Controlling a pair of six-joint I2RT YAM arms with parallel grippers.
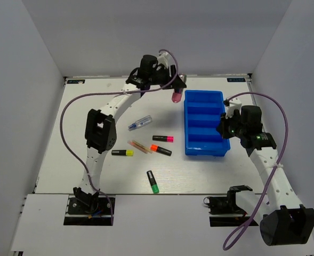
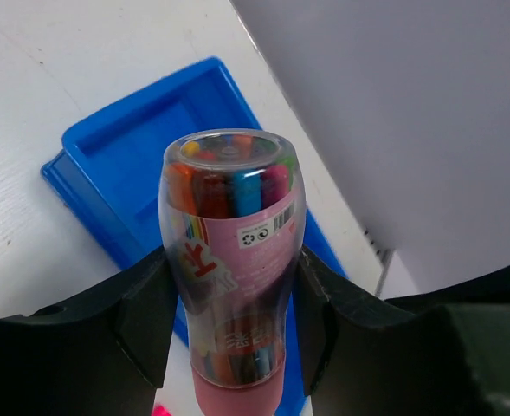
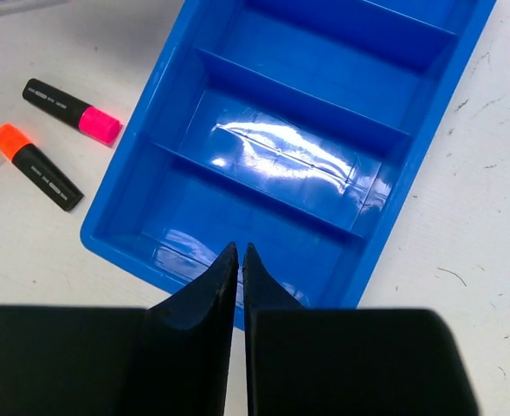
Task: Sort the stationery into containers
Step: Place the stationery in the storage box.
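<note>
My left gripper [image 1: 174, 85] is shut on the pink tube [image 2: 233, 260] of coloured pens and holds it in the air beside the far left corner of the blue bin [image 1: 204, 122]; the tube shows pink below the gripper in the top view [image 1: 175, 96]. The bin's compartments [image 3: 280, 165] look empty. My right gripper [image 3: 240, 256] is shut and empty above the bin's near right part. On the table lie a clear-blue pen [image 1: 139, 123], a pink-capped highlighter [image 1: 162, 138], an orange-capped one [image 1: 161, 150], a yellow-capped one [image 1: 122, 153], a green-capped one [image 1: 153, 182] and tan sticks [image 1: 139, 146].
White walls close in the table on the left, back and right. The bin [image 2: 151, 147] lies under the tube in the left wrist view. The pink [image 3: 73, 111] and orange [image 3: 38, 165] highlighters lie just left of the bin.
</note>
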